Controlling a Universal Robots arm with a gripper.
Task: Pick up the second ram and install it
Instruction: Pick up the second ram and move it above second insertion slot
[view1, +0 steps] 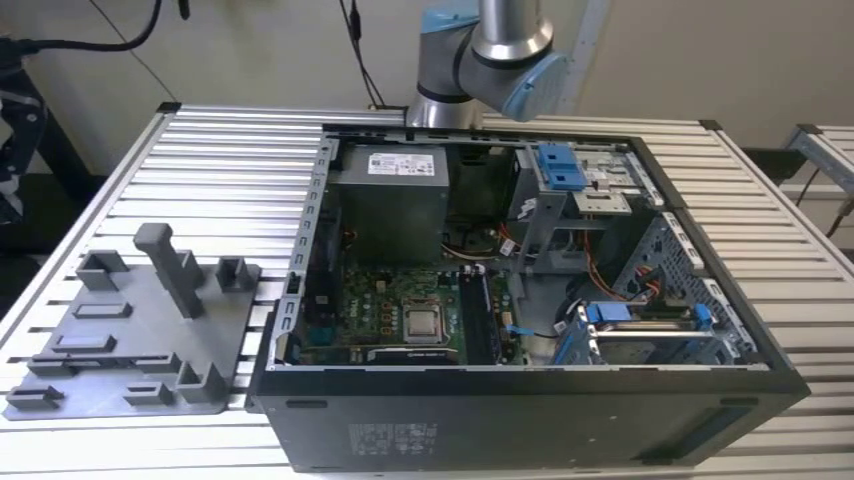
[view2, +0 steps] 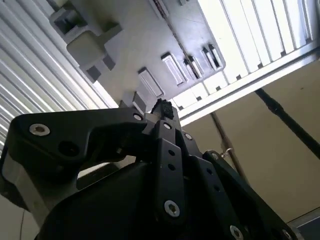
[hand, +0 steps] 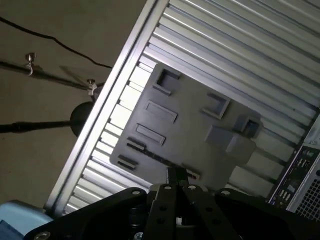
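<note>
While the claw (hand: 176, 175) hangs clenched, the thin dark second ram (hand: 152, 156) lies beneath it, edgewise in the grey plastic tray (hand: 195, 127).

**Much Cut Off or Too Small to Tell**

The arm (view1: 481, 45) runs out past the upper edge of the exterior view. In both wrist views the black body of the claw (hand: 177, 176) is cut off by the picture's edge. It hides part of the grey tray (hand: 200, 125) and the bench (hand: 240, 45) behind it. It grips nothing. A thin dark strip (hand: 150, 154) on the tray is too small to identify.
</note>
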